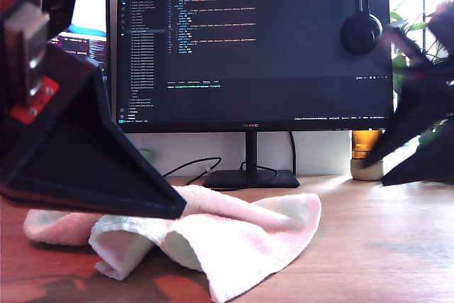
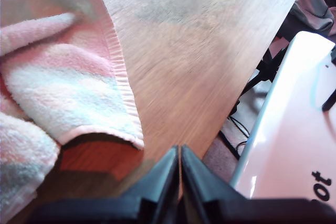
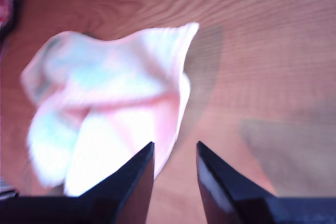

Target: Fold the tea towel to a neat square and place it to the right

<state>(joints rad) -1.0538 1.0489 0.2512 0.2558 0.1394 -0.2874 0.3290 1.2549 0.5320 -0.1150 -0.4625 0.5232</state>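
The tea towel (image 1: 213,235) lies crumpled in a loose heap on the wooden counter (image 1: 383,246), toward the exterior view's left and middle, in front of the monitor (image 1: 252,47) whose stand foot sits just behind it. Its pink, white and pale mint folds bunch up unevenly, and one ribbed hem edge curls over the wood in the first wrist view (image 2: 123,85). My first tool (image 2: 179,153) has its two dark tips pressed together with nothing between them, hanging over bare counter just beside the towel's hemmed corner and not touching the cloth. My second tool (image 3: 176,150) has its tips spread apart, with a gap of wood showing between them; it hovers above the counter, and the towel (image 3: 105,103) lies under and beyond one tip, though the blur keeps me from telling whether that tip touches the cloth. In the exterior view a large dark arm (image 1: 78,140) fills the left, over the towel, and another dark arm (image 1: 425,118) is blurred at the right near a small cup (image 1: 367,157). Headphones (image 1: 360,30) hang over the monitor's top corner.
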